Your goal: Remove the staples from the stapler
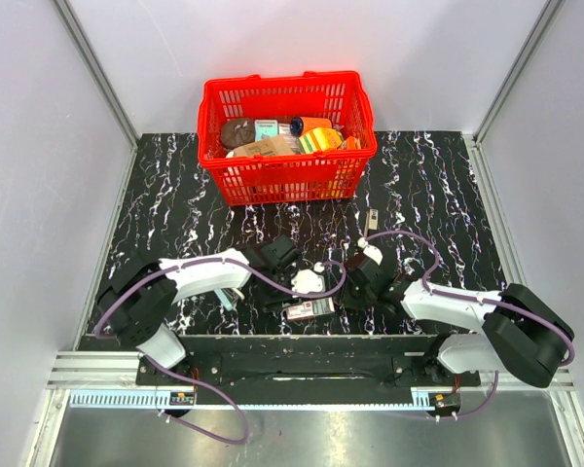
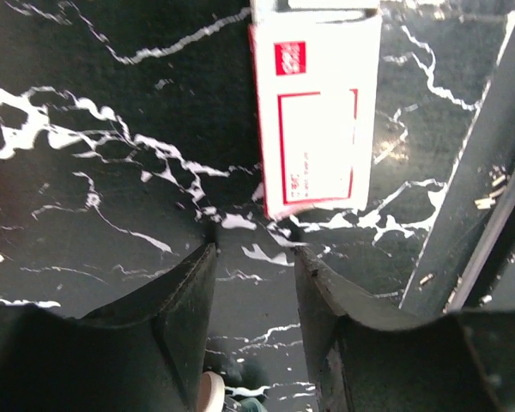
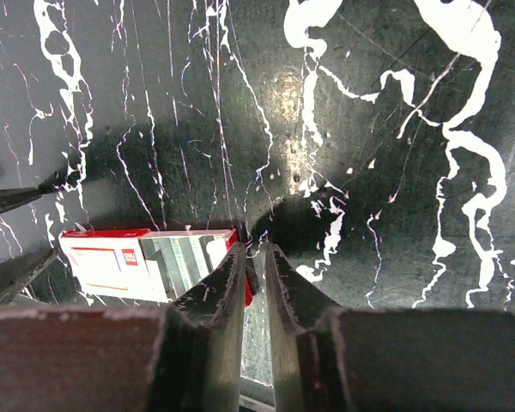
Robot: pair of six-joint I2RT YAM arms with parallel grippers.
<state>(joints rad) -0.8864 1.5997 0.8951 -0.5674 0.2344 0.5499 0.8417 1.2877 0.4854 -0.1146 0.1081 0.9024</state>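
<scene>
The light-blue stapler (image 1: 227, 297) lies on the black marble table beside my left forearm. Only a white and teal bit of it (image 2: 240, 402) shows behind the fingers in the left wrist view. My left gripper (image 1: 273, 303) (image 2: 253, 253) is open and empty, its tips just short of the closed end of a white-and-red staple box (image 1: 309, 309) (image 2: 316, 129). My right gripper (image 1: 346, 295) (image 3: 257, 249) has its jaws almost together with a thin gap. Its left finger (image 3: 227, 283) touches the box's open red end (image 3: 146, 262). Nothing shows between the jaws.
A red basket (image 1: 287, 180) full of goods stands at the back. A small white part of my left gripper's camera mount shows between the grippers. A small oblong item (image 1: 372, 219) lies farther back. Loose staples (image 2: 489, 199) lie by the table's near edge rail (image 2: 463, 223).
</scene>
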